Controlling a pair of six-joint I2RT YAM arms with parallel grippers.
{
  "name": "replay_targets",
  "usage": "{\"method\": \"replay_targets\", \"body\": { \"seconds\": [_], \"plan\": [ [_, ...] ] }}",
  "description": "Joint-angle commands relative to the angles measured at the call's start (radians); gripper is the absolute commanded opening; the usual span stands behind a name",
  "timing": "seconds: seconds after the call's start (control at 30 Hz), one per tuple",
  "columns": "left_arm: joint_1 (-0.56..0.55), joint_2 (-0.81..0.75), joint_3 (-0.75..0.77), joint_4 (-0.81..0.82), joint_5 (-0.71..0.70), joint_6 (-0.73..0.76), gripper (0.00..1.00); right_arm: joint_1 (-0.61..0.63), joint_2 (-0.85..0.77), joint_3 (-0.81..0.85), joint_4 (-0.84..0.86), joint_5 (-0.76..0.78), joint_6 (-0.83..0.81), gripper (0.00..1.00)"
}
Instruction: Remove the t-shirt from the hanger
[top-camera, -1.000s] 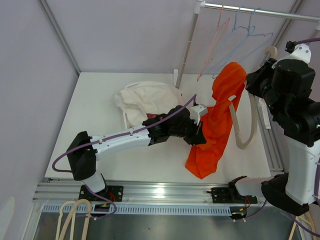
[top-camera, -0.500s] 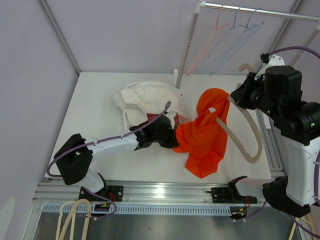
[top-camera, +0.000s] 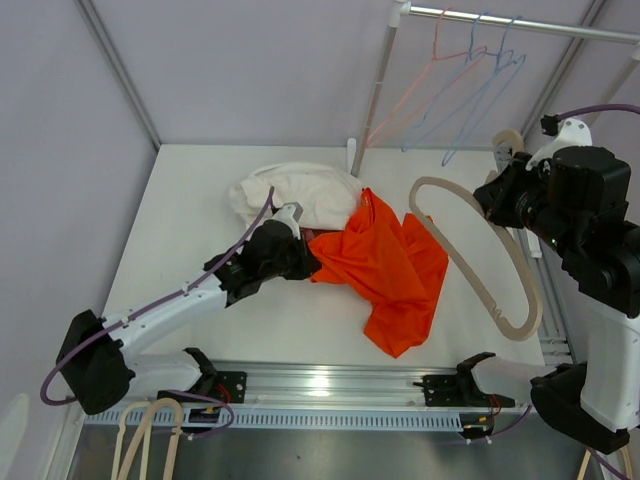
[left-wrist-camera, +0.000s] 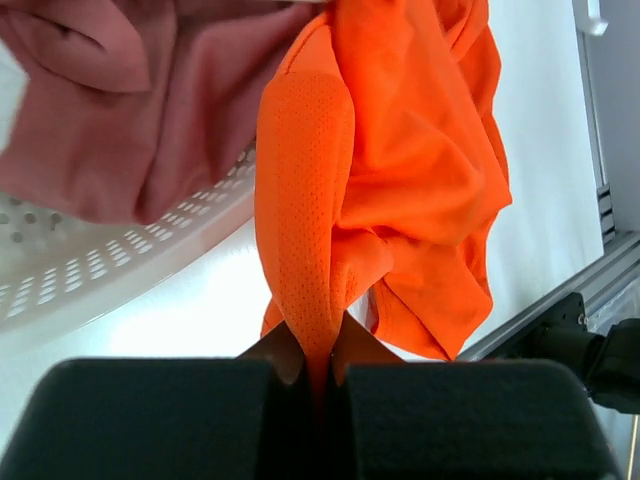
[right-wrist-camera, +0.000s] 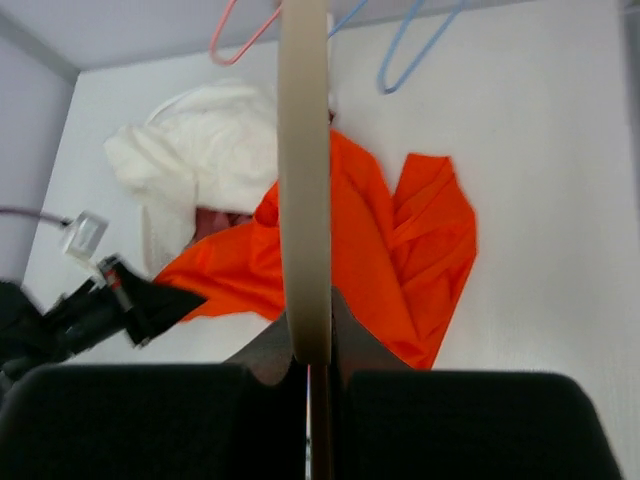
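Observation:
The orange t-shirt (top-camera: 385, 268) lies crumpled on the white table, free of the hanger. My left gripper (top-camera: 300, 262) is shut on its left edge; the left wrist view shows the mesh cloth (left-wrist-camera: 400, 170) pinched between the jaws (left-wrist-camera: 318, 352). My right gripper (top-camera: 500, 195) is shut on the beige hanger (top-camera: 470, 262) and holds it bare in the air to the right of the shirt. In the right wrist view the hanger (right-wrist-camera: 303, 170) runs up from the jaws (right-wrist-camera: 310, 335) above the shirt (right-wrist-camera: 400, 240).
A white basket (left-wrist-camera: 90, 270) holds white cloth (top-camera: 290, 190) and a pink garment (left-wrist-camera: 130, 90) beside the shirt. A rail (top-camera: 520, 25) at the back right carries pink (top-camera: 425, 70) and blue (top-camera: 480, 85) wire hangers. An aluminium rail (top-camera: 330, 385) runs along the near edge.
My left gripper pulled the shirt leftward and down off the hanger onto the table. My right gripper kept the hanger raised, which now hangs bare. The rack hangers swing.

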Motion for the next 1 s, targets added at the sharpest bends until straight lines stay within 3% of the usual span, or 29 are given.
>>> {"method": "replay_targets", "body": {
  "seconds": [0.0,0.1,0.3,0.33,0.4,0.43,0.57,0.63,0.73,0.77,0.83,0.9,0.97],
  "plan": [
    [0.024,-0.052,0.044,-0.062,-0.044,0.002,0.01,0.001,-0.056,0.013,0.064,0.243,0.017,0.00],
    [-0.003,-0.076,0.148,-0.131,-0.076,0.053,0.01,0.001,-0.139,-0.053,0.149,0.434,0.013,0.00],
    [-0.014,-0.069,0.396,-0.120,-0.007,0.180,0.01,0.001,-0.185,-0.202,0.326,0.561,0.004,0.00],
    [-0.014,-0.016,0.551,-0.149,-0.019,0.198,0.01,0.001,-0.182,-0.214,0.340,0.603,0.004,0.00],
    [-0.013,0.046,0.654,-0.198,-0.111,0.254,0.01,-0.001,-0.180,-0.274,0.418,0.654,-0.004,0.00],
    [-0.001,0.104,0.780,-0.211,-0.137,0.272,0.01,-0.002,-0.180,-0.300,0.456,0.704,-0.010,0.00],
    [0.107,0.228,1.026,-0.234,-0.145,0.301,0.01,-0.005,-0.170,-0.415,0.723,0.757,-0.100,0.00],
    [0.171,0.262,1.082,-0.217,-0.128,0.311,0.01,-0.021,-0.142,-0.413,0.765,0.759,-0.105,0.00],
    [0.222,0.368,1.289,-0.228,-0.143,0.364,0.01,-0.074,-0.092,-0.395,0.848,0.711,-0.113,0.00],
    [0.227,0.403,1.469,-0.254,-0.170,0.416,0.01,-0.091,-0.076,-0.387,0.863,0.693,-0.111,0.00],
    [0.245,0.515,1.621,-0.260,-0.206,0.467,0.01,-0.146,-0.023,-0.345,0.872,0.656,-0.099,0.00],
    [0.271,0.567,1.717,-0.239,-0.223,0.513,0.01,-0.186,0.010,-0.326,0.889,0.621,-0.093,0.00],
    [0.292,0.548,1.707,-0.191,-0.240,0.536,0.01,-0.247,0.044,-0.324,0.936,0.588,-0.098,0.00]
  ]
}}
